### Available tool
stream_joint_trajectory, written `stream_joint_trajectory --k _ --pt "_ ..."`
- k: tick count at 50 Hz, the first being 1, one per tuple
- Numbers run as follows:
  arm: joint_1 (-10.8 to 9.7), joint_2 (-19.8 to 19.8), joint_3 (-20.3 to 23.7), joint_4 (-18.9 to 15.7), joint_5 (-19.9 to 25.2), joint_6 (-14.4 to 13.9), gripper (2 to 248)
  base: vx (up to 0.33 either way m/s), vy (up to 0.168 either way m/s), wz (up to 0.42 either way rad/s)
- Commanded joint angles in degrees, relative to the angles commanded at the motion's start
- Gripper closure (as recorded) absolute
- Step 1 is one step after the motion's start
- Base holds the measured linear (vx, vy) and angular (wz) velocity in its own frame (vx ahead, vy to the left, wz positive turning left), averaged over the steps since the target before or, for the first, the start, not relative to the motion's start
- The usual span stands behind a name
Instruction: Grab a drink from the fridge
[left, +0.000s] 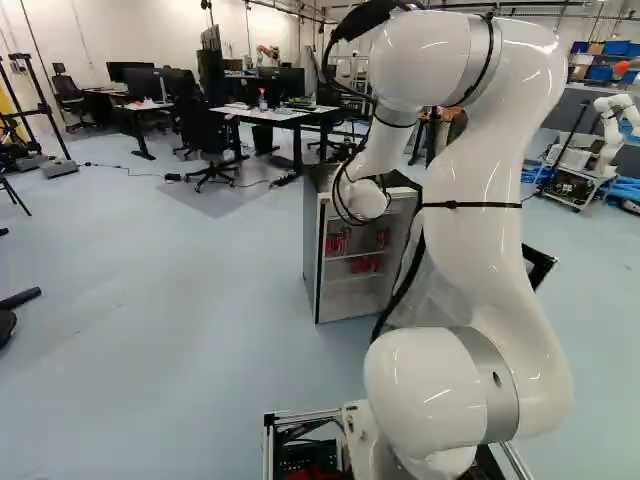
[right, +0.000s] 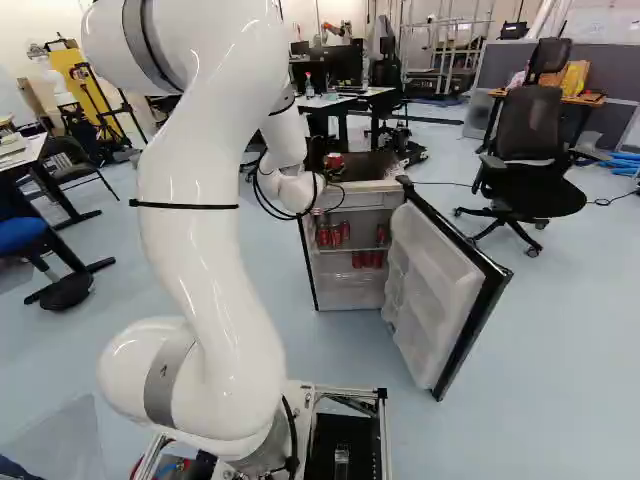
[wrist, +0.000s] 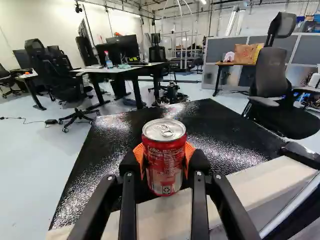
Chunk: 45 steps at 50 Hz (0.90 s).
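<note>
"Drink can (wrist: 165, 157) is sitting right between the fingers, so what's the claw (right: 328, 170) actually doing?"

"Holding it, lol. Both orange pads (wrist: 189, 152) are pressing on the can, one from each side, and the can is filling the whole gap. Its silver lid (wrist: 164, 130) is facing up, pull tab and all."

"Nice. What's lying right by the claw?"

"The black top (wrist: 220, 132) of the fridge is stretching out ahead of it, and the pale front edge (wrist: 245, 182) is running just under the fingers. Whether the can is touching that top, I'm honestly not able to tell."

"So is the fridge (left: 312, 250) open?"

"Yep, the door (right: 460, 300) is hanging wide open to the claw's right. Below the claw, more red cans (right: 330, 235) are standing on the shelves inside. Behind the claw, the white arm (left: 480, 150) is arching over from the base."

"Anything further out?"

"Ahead and a bit left of the claw, a desk (wrist: 112, 71) is holding up monitors (wrist: 128, 46) and a bottle (wrist: 108, 60). One dark office chair (wrist: 272, 80) is standing ahead to the right, and a second chair (wrist: 55, 75) is standing off to the left. Way out right of the claw, another robot (left: 608, 125) is standing on a cart (left: 575, 185)."
</note>
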Motion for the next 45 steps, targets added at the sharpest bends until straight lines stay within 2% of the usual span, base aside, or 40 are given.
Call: stream_joint_trajectory --k 8,9,13,14,19,20,24,25,29,30,45 --pt "0.0 0.0 0.0 0.0 0.0 0.0 151 0.0 0.0 0.0" --pt "0.0 0.0 0.0 0.0 0.0 0.0 140 0.0 0.0 0.0" --pt "0.0 0.0 0.0 0.0 0.0 0.0 140 0.0 0.0 0.0" --pt "0.0 0.0 0.0 0.0 0.0 0.0 107 0.0 0.0 0.0" --pt "0.0 0.0 0.0 0.0 0.0 0.0 107 0.0 0.0 0.0" --pt "0.0 0.0 0.0 0.0 0.0 0.0 72 0.0 0.0 0.0" --pt "0.0 0.0 0.0 0.0 0.0 0.0 72 0.0 0.0 0.0" --pt "0.0 0.0 0.0 0.0 0.0 0.0 34 0.0 0.0 0.0" --pt "0.0 0.08 0.11 0.0 0.0 0.0 34 0.0 0.0 0.0" --pt "-0.01 0.15 0.2 0.0 0.0 0.0 3 0.0 0.0 0.0" --pt "0.04 3.18 4.19 0.0 0.0 0.0 3 0.0 0.0 0.0"
